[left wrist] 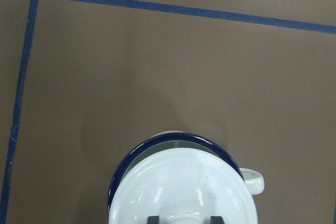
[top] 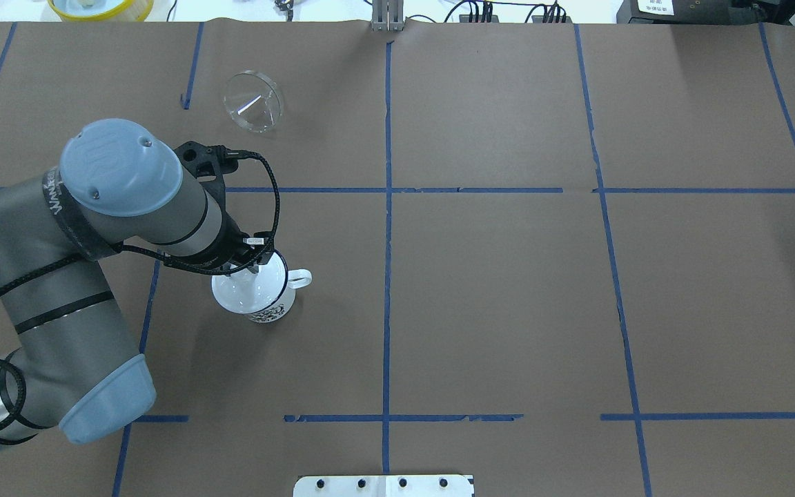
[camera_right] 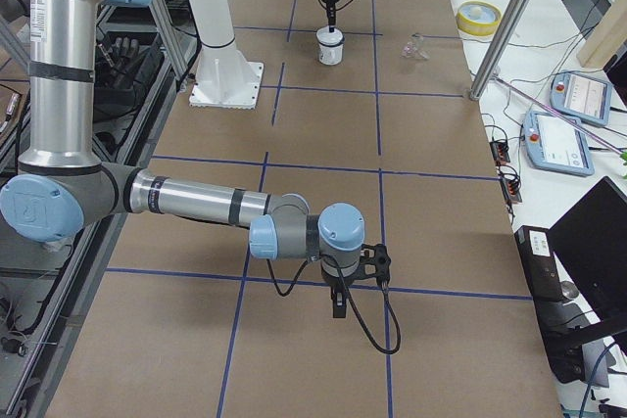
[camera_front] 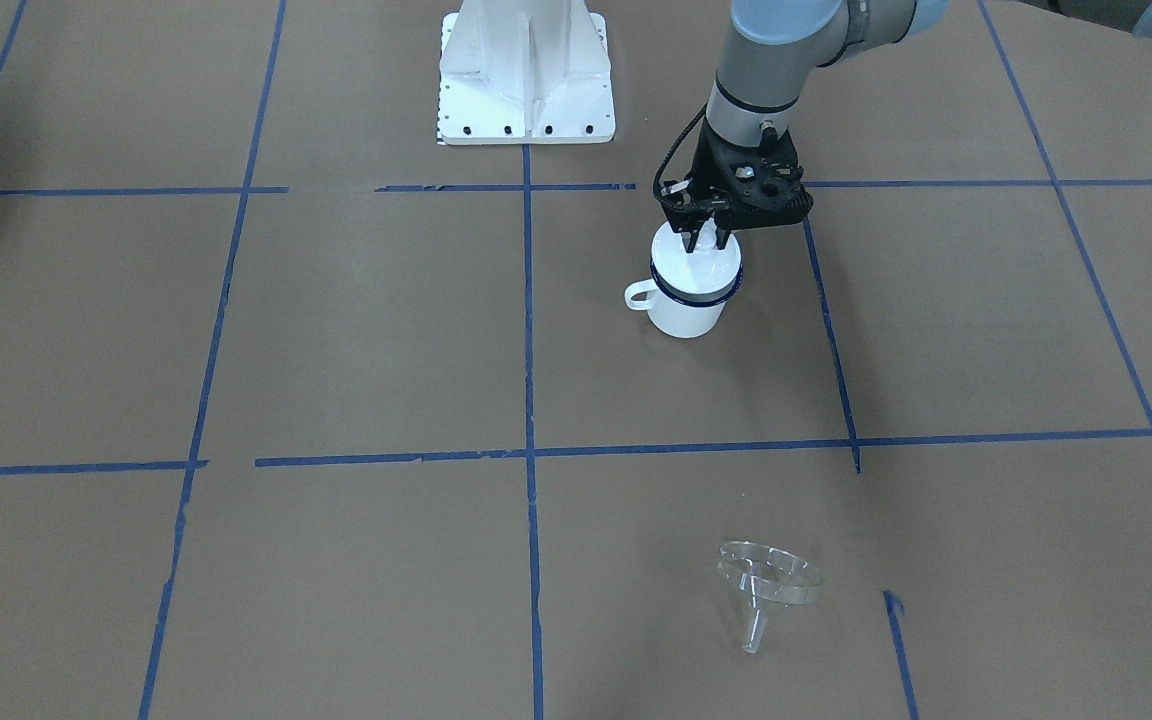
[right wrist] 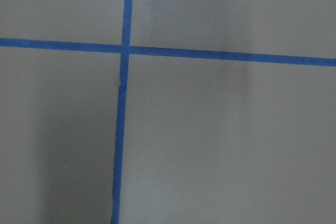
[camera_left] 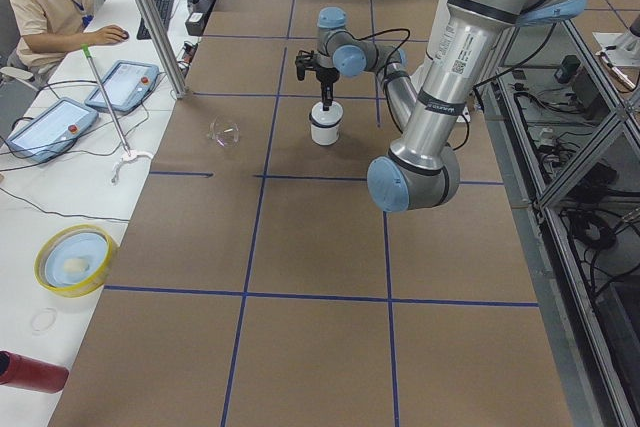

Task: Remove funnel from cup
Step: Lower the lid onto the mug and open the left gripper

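Starting at the left of the table, the left arm reaches in over the brown paper, and a dark band around its wrist joint carries white lettering that is too curved and small to read. Just beyond it, on the far left part of the table, the funnel lies tipped on its side on the paper, well apart from the cup, with its spout pointing toward the far edge. The cup stands upright nearer the robot, left of the centre tape line, with its handle turned to the right. A dark printed pattern on its near wall cannot be made out. A white lid sits on its blue rim. The left gripper points straight down over it, jaws narrow on either side of the lid's knob; whether they press it I cannot tell. Far to the right, the right gripper hangs above a tape crossing, its jaw state unclear.
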